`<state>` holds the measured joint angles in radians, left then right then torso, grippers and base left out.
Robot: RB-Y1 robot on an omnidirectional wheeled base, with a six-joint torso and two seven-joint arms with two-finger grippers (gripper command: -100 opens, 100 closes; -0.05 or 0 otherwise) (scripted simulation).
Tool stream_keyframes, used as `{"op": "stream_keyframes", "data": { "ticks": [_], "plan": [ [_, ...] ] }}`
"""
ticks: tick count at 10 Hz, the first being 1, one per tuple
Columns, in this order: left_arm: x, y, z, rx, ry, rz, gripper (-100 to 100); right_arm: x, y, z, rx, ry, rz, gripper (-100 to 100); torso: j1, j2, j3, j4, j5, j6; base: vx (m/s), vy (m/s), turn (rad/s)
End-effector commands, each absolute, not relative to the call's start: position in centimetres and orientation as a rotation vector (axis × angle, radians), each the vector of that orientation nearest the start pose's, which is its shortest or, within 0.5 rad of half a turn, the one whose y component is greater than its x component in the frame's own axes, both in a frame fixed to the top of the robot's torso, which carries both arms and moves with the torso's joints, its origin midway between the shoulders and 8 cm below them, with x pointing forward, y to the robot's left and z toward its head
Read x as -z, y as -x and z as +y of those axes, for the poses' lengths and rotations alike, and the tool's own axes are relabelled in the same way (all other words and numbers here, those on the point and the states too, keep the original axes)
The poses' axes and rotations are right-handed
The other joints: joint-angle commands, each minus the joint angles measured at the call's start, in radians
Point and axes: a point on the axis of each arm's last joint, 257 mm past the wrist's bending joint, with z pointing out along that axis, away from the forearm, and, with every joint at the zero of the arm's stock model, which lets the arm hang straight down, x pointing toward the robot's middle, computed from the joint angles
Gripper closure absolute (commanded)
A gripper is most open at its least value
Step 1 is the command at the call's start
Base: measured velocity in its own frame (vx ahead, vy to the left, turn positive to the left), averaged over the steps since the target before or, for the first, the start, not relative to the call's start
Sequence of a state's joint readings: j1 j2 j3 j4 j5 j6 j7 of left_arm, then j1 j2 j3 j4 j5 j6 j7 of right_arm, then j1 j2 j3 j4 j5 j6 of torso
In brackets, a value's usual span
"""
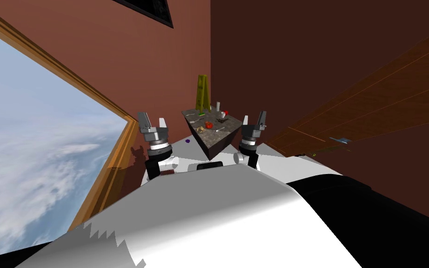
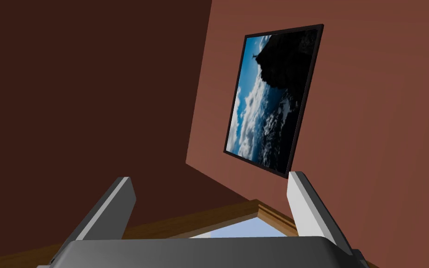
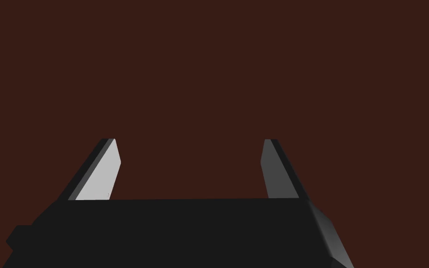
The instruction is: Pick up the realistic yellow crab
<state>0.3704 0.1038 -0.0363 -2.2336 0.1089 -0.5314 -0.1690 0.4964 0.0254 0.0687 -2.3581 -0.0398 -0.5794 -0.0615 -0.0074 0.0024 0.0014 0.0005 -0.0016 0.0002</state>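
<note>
A small yellowish shape, likely the crab [image 1: 201, 129], lies on the dark stone top of a low table [image 1: 218, 137] ahead of me, beside a red-orange object [image 1: 209, 124]. It is too small to make out in detail. My left gripper [image 1: 153, 121] is raised to the left of the table, short of it, open and empty [image 2: 210, 179]. To the right of the table my right gripper [image 1: 254, 119] is also held up, fingers apart with nothing between them [image 3: 189, 140], facing a dark brown wall.
The tabletop also carries a white cup [image 1: 223, 115], a red item [image 1: 226, 112], a grey cylinder [image 1: 217, 106] and a green piece [image 1: 201, 114]. An olive tower-like object [image 1: 203, 93] stands behind. A purple thing [image 1: 187, 140] lies on the floor. Large window [image 1: 32, 153] left, wooden door [image 1: 372, 116] right.
</note>
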Motion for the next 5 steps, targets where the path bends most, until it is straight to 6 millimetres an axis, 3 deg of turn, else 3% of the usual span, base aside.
{"op": "stream_keyframes", "data": {
  "ticks": [1,5],
  "plan": [
    [-4.9,-36.5,25.8,1.312,0.528,0.621,-100,-7.3,-31.3,-26.1,-1.486,-0.598,0.435,0,0.000,0.000,0.000,0.000,0.000,0.000,-0.033,-0.081,0.016],
    [-3.4,-40.1,26.1,1.315,0.597,0.695,-100,-7.3,-31.3,-26.1,-1.486,-0.598,0.435,0,0.002,-0.001,-0.001,0.000,0.000,0.000,-0.025,-0.077,0.021]
  ]
}}
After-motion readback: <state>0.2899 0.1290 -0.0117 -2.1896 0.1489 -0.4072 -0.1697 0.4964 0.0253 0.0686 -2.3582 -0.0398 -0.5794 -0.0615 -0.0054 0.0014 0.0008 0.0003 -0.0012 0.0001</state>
